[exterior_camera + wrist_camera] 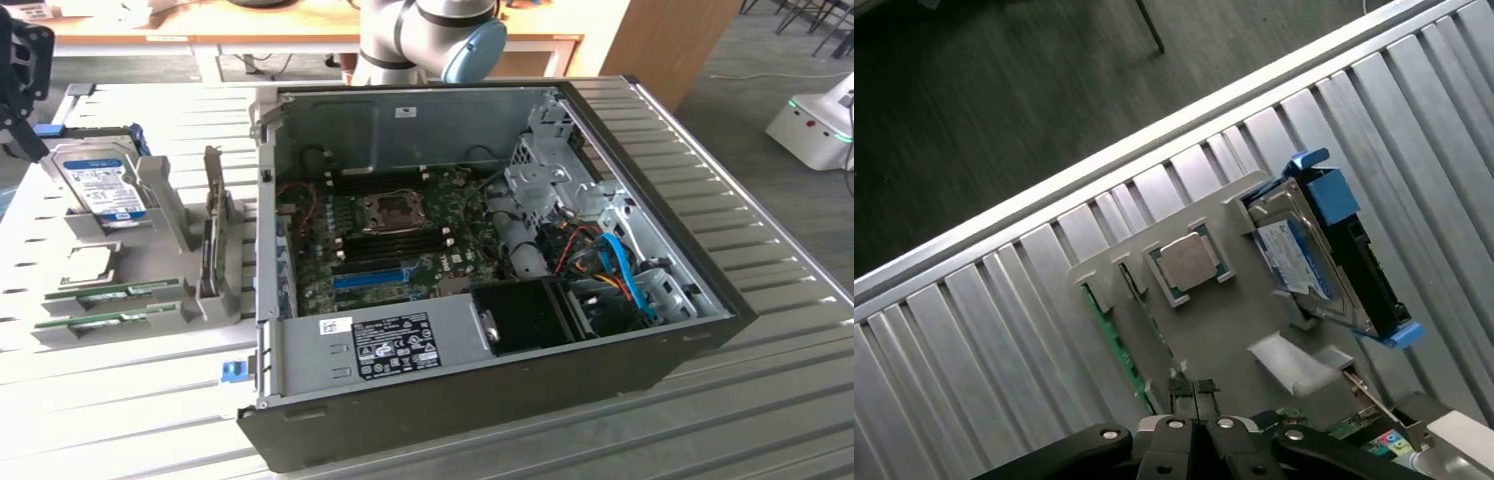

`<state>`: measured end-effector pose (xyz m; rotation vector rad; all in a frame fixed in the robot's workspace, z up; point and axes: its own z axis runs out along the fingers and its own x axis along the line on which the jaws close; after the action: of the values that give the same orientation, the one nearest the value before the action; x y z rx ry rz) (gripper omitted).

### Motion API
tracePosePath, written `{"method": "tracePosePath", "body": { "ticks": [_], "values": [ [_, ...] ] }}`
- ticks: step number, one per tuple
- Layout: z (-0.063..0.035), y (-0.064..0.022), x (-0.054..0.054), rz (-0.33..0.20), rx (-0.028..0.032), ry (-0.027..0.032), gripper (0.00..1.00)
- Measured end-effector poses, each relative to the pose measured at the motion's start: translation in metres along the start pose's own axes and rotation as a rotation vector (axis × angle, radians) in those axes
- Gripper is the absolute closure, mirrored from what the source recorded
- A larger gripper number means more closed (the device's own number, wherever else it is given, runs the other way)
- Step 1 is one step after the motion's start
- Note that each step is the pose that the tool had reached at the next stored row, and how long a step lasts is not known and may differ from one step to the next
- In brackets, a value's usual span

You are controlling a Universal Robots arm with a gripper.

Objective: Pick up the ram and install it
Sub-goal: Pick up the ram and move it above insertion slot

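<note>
Tool [1194, 395] closed with nothing in it, hanging over the grey tray [1244, 312] — it hides one end of the ram [1114, 338] slotted at the tray's edge

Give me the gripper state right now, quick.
Gripper: shut, nothing held between its fingers.

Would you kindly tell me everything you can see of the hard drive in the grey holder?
The hard drive is a silvery metal box with a blue-and-white label, fitted in a blue and black carrier. It leans on edge in a slot of the grey holder, to the exterior view's left of the open computer case.
</note>
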<state>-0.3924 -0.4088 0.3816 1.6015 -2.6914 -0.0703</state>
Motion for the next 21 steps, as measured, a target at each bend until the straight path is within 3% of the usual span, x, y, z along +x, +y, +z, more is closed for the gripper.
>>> {"method": "tracePosePath", "body": {
  "ticks": [21],
  "values": [
    [0.0002,0.0000,0.0000,-0.338,-0.0051,0.0146,0.89]
  ]
}}
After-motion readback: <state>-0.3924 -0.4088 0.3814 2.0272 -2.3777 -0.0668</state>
